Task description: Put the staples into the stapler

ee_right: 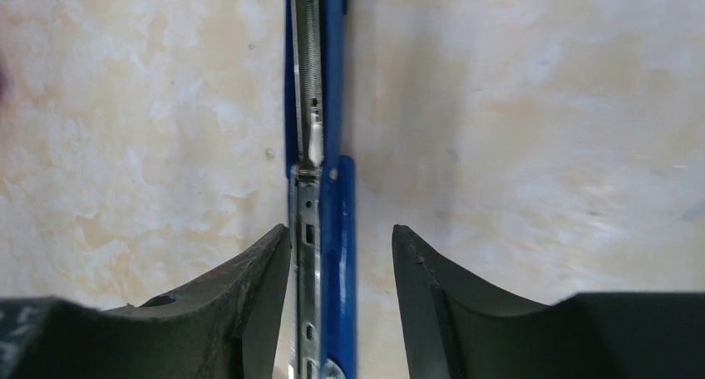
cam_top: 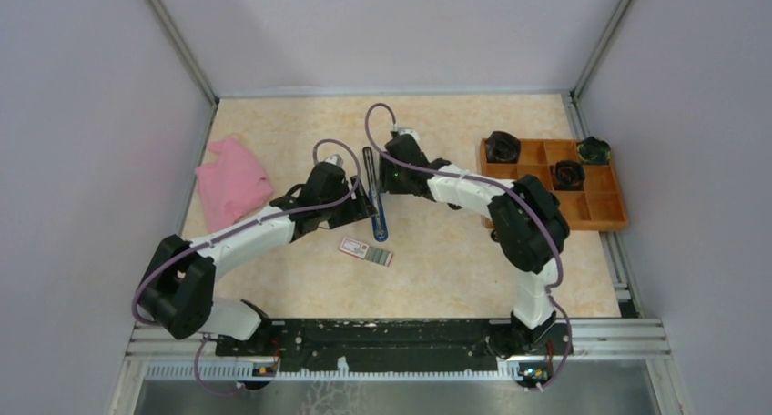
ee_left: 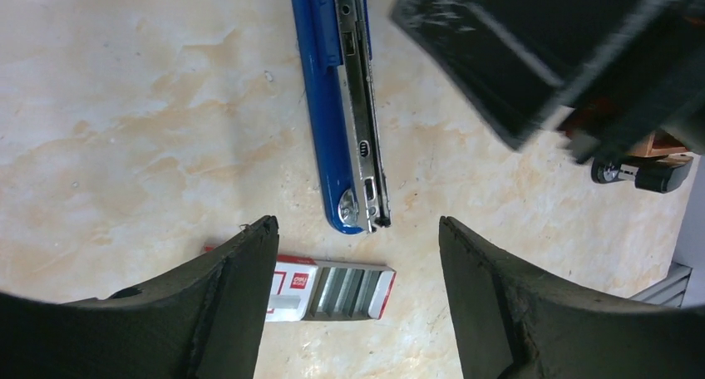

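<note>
The stapler lies opened out flat mid-table, a long blue body with a metal rail. The staples, a small white and red box showing grey strips, sit just in front of the stapler's near tip. My left gripper hangs open above that tip and the box, holding nothing. My right gripper is open astride the stapler. Its left finger is close against the rail, and its right finger stands apart from the blue side.
A crumpled pink cloth lies at the left. An orange compartment tray with black items stands at the right. The right arm's black gripper body crosses the top right of the left wrist view.
</note>
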You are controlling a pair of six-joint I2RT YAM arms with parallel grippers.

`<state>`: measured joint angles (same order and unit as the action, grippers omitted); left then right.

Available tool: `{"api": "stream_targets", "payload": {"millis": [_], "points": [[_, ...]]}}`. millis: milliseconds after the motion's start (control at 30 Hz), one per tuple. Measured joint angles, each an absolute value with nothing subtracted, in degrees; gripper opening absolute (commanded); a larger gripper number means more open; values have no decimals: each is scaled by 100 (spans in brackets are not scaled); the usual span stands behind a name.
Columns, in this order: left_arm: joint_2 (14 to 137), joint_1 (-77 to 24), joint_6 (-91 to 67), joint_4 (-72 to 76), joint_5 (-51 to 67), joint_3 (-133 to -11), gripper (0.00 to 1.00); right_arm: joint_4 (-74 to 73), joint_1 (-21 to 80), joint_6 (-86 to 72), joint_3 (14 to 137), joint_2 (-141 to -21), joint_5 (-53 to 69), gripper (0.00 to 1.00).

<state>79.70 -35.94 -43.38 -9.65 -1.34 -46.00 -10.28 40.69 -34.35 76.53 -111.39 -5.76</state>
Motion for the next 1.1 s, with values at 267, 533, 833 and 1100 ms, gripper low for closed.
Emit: {"api": "stream_targets", "payload": {"millis": [267,533,833,1100], "points": [[8768,-3863,-4228,-1127,-342,-5315,75,-1092,3065,-2781,6770,-9625,-489,63],[9907,-4053,-4010,-1426,-720,-6038,67,-1317,2248,-1962,6407,-8890,-519,65],[10569,-4034,-3614,-1833,-1190,-6646,39,-1643,1994,-1190,6447,-9061,-329,65],[10604,-3876,-2862,-2047,-1568,-6834,25,-2012,1968,-797,6495,-9758,-196,64]]}}
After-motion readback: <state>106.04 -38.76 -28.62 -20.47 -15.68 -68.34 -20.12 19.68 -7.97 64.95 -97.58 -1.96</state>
